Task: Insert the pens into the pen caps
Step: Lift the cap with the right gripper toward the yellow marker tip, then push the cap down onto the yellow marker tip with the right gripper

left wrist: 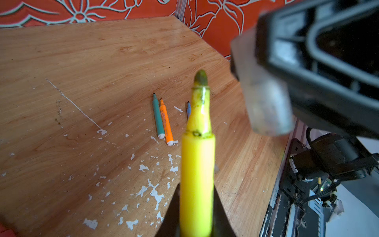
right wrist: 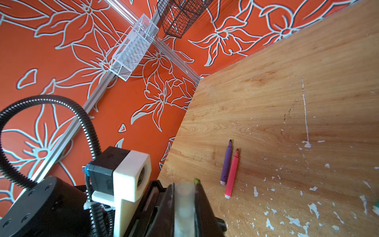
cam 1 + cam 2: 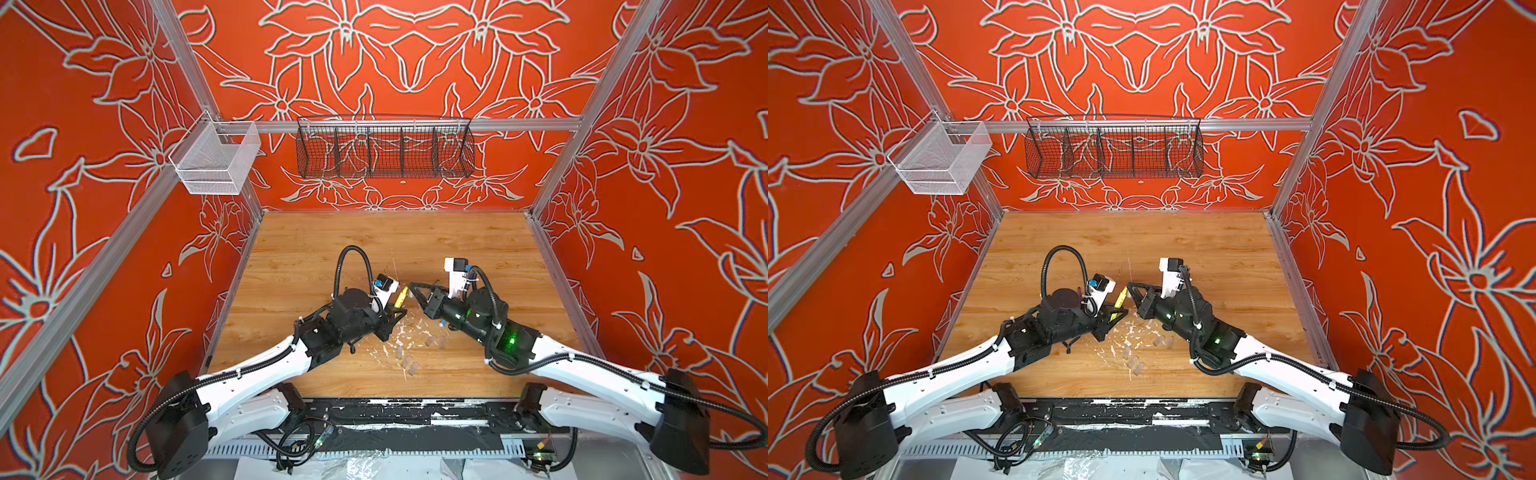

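Nothing is capped yet. The left pincer (image 1: 196,190) grips the yellow pen (image 1: 198,164). The right pincer (image 2: 184,197) is closed on a clear cap (image 1: 264,102), near the pen's tip at about 3 o'clock in both top views and not yet on it. The green pen (image 1: 158,117), orange pen (image 1: 166,123), purple pen (image 2: 226,164) and pink pen (image 2: 231,174) lie bare on the counter (image 3: 332,249). Loose caps (image 3: 413,368) wait at 6 o'clock of the pincers.

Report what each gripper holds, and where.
Left gripper: yellow pen, gripped on its barrel, tip free. Right gripper: clear cap, pinched across its sides.

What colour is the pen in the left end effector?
Yellow pen, its tip stained dark green; best in the left wrist view.
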`<state>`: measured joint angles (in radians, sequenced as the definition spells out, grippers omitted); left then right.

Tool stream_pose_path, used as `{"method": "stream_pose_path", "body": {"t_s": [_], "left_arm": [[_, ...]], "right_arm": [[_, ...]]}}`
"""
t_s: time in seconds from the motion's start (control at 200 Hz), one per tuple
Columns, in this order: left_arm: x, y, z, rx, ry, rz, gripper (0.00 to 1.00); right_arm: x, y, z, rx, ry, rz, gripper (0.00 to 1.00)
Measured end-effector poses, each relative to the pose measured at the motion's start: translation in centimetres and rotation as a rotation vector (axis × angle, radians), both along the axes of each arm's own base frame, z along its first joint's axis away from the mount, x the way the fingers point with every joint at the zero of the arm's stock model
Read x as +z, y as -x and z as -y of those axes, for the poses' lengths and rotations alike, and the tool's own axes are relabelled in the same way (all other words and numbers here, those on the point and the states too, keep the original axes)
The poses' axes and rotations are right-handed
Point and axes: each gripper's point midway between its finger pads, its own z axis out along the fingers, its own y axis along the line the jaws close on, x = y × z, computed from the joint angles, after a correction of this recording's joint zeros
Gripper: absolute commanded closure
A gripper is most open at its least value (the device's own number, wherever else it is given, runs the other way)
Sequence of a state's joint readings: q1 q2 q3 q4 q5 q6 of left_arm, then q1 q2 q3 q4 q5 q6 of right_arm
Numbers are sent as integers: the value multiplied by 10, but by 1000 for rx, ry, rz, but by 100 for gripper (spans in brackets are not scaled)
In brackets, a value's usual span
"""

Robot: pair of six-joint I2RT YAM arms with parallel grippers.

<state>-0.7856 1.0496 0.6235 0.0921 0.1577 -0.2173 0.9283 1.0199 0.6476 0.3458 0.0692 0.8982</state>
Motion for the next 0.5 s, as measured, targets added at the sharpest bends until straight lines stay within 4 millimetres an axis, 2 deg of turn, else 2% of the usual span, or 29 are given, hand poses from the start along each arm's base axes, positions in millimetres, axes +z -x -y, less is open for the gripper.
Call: {"method": "stream_pose_path", "body": {"t_s": [0.325,0.5], "left_arm": [[3,1,0,-3,7,6,100],[3,2,0,-9,9,3,100]], "right_arm": [[6,-13,16,-115,3,27,100],[11,-20,11,-134,7,33,100]]}}
